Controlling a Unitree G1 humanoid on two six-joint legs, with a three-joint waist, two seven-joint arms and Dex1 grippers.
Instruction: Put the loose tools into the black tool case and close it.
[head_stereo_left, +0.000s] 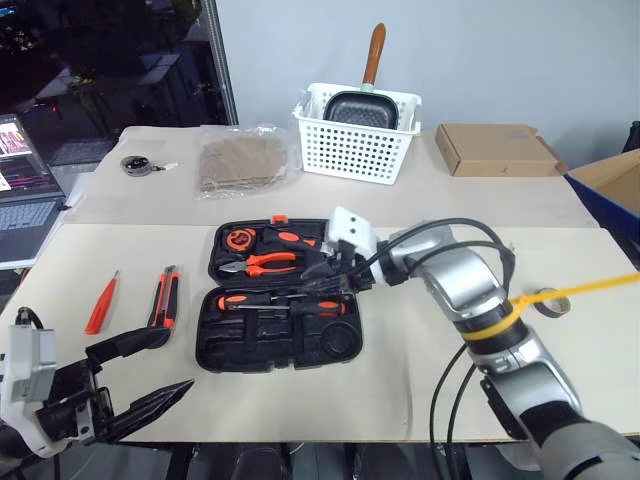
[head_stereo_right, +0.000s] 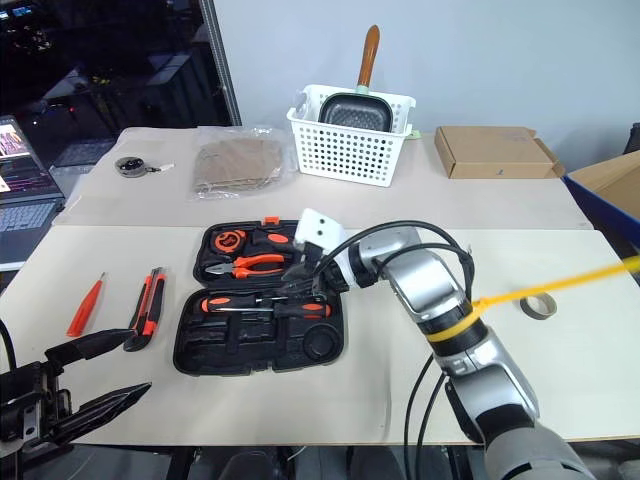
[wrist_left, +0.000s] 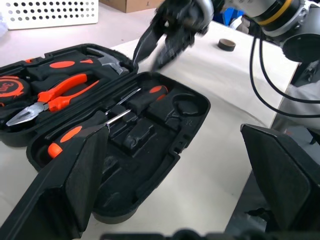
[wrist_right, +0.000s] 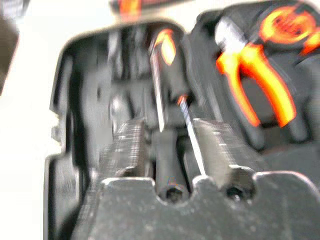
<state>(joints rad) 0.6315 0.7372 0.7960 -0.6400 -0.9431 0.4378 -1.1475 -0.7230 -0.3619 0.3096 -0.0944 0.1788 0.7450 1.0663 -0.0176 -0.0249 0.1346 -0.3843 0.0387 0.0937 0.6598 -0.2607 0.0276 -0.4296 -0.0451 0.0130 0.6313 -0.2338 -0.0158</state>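
The black tool case lies open in the middle of the table. Two black-and-orange screwdrivers rest in its near half. To the left of the case, an all-red screwdriver and an orange-and-black utility knife lie loose on the table. My right gripper hovers over the case near its hinge, pointing left; its fingers stand a narrow gap apart with nothing between them. My left gripper is open wide at the table's near-left edge, empty, just short of the knife and the case's near-left corner.
Orange-handled pliers sit in the case's far half. At the back stand a white basket with a pan, a cardboard box, a plastic bag and a tape measure. A tape roll lies right, a laptop left.
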